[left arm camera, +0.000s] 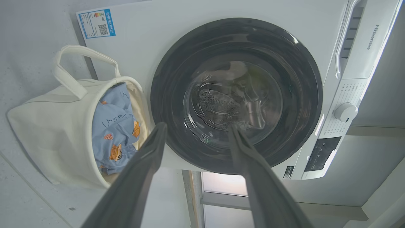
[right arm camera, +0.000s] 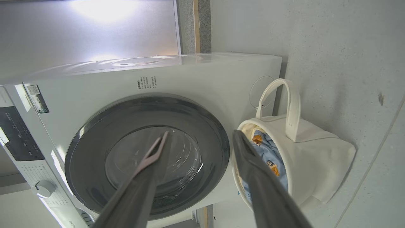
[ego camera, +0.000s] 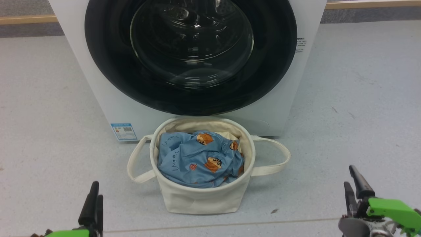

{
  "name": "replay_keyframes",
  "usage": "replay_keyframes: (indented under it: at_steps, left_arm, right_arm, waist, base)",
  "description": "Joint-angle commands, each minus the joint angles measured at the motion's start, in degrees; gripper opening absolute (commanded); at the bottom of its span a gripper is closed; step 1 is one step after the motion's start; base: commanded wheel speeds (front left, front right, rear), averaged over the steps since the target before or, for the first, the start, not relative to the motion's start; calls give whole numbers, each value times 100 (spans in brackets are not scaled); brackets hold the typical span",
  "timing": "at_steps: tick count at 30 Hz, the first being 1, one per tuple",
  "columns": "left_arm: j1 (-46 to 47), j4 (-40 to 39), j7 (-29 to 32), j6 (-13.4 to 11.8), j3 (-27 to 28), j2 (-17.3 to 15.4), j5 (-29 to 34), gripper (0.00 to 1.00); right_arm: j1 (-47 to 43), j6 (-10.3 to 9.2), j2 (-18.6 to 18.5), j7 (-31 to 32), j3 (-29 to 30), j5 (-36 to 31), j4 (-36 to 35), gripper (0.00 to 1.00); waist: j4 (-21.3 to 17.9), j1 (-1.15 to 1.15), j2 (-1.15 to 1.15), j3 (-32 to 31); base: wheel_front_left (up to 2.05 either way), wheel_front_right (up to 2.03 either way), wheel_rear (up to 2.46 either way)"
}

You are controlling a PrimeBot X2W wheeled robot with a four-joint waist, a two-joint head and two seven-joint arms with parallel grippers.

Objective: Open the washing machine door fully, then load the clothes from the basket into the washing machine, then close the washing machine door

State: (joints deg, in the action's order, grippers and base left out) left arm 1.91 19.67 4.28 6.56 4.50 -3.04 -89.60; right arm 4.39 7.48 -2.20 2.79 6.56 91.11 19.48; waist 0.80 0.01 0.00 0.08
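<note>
Two grippers and four further items, which we list from left to right across the floor.

1. Left gripper (ego camera: 96, 194), two long dark fingers on a green mount, at the near left edge of the pale grey speckled floor (ego camera: 49, 115). We note the fingers spread apart, released, holding nothing; its wrist camera looks between them at the washer front.

2. Small blue-and-white rectangular sticker (ego camera: 124, 131), at the lower left corner of the washer front.

3. White front-loading washing machine (ego camera: 115, 105), standing at the far middle of the floor. Its large round glossy black washing machine door (ego camera: 190, 56) with a bulging clear glass window lies shut, flat against the front.

4. Small round cream canvas basket (ego camera: 197, 200) with two looped strap handles, upright on the floor just before the washer, below the door.

5. Light blue fabric clothes (ego camera: 197, 161) printed with orange-brown cartoon faces and dark script, crumpled inside the basket, below its rim.

6. Right gripper (ego camera: 349, 176), dark fingers on a green mount, at the near right edge of the floor. We record its fingers likewise parted and holding nothing, well apart from the basket.
</note>
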Motion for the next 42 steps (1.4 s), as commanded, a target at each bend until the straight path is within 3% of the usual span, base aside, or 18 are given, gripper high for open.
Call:
replay_keyframes:
  at_steps: [1,13,25,42]
  left_arm:
    - [313,-226,-76,8,35,-136,117,100]
    - [403,-276,-333,-47,-215,-379,873,100]
    - [537,-332,-578,-242,-505,-655,2356,100]
    - [686,-263,-870,-277,-457,-747,3680,100]
  right_arm:
    - [343,1,-35,-70,15,-139,-263,100]
    - [465,1,-129,-255,-296,-1064,-526,100]
    - [659,1,-301,-457,-821,-2661,-483,100]
    - [898,1,-444,-742,-1324,-3851,-541,100]
  waist:
    - [9,0,0,-2]
    - [54,0,0,-7]
    - [128,0,0,0]
    - [212,0,0,-10]
  base:
    - [0,0,0]
    - [0,0,0]
    - [0,0,0]
    - [0,0,0]
